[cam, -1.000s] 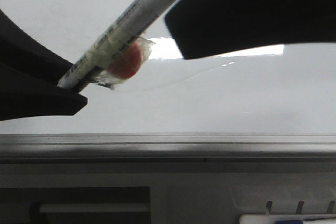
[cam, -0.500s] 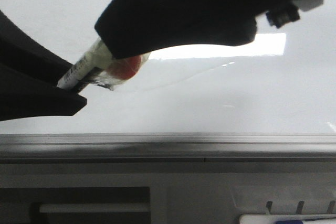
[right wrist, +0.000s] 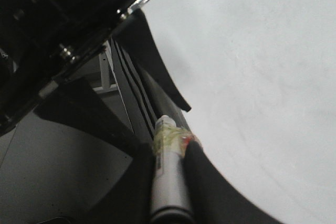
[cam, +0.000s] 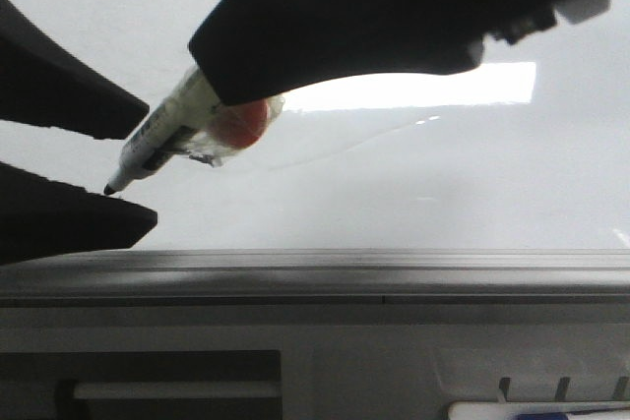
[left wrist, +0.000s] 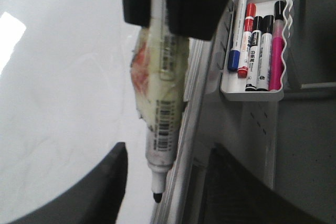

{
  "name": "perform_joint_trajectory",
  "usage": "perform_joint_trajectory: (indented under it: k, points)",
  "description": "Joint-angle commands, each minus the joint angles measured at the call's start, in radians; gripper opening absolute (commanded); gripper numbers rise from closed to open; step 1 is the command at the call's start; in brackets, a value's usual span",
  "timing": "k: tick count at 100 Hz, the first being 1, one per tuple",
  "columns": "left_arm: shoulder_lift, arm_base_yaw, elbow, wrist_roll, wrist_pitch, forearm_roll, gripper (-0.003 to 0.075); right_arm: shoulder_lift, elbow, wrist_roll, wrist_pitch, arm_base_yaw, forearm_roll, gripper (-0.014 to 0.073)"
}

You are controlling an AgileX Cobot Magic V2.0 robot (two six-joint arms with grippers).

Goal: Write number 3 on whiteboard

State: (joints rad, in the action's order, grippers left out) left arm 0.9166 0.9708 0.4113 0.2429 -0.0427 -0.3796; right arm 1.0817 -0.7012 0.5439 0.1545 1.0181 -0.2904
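Observation:
The whiteboard is glossy white with a bright light reflection and a grey rim. No black "3" stroke shows on it. A white marker wrapped in yellowish tape with a red patch points its black tip down towards the near rim. My right gripper is shut on its barrel, as the right wrist view shows. My left gripper is open, its fingers above and below the tip without touching. In the left wrist view the marker hangs between its spread fingers.
A white tray holding several coloured markers hangs on the grey front below the board's rim. Its edge shows at the lower right of the front view. The left arm's body is close to the right gripper.
Earlier my left gripper held the marker near its tip and my right gripper was apart. The right gripper closed on the barrel, then the left gripper opened, baring the tip.

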Motion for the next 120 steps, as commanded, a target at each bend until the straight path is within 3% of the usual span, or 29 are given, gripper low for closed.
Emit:
perform_joint_trajectory:
  k: [1,24,56,99,120]
  points:
    - [-0.037,0.006,0.026,-0.009,0.043,0.048,0.0436,-0.018,-0.039,0.014,-0.079,-0.011,-0.004,-0.0061]
    - [-0.167,0.006,0.026,-0.009,-0.057,0.098,0.0351,-0.014,-0.137,0.014,-0.014,-0.099,-0.006,-0.0061]
    - [-0.244,-0.040,0.026,-0.070,-0.121,0.109,0.0312,0.070,-0.284,0.014,0.084,-0.209,-0.006,-0.0061]
    - [-0.244,-0.040,0.026,-0.070,-0.117,0.109,0.0312,0.183,-0.392,-0.015,0.189,-0.302,-0.005,-0.0060]
    - [-0.244,-0.040,0.026,-0.070,-0.117,0.109,0.0312,0.190,-0.394,-0.015,0.169,-0.342,0.020,-0.0056]
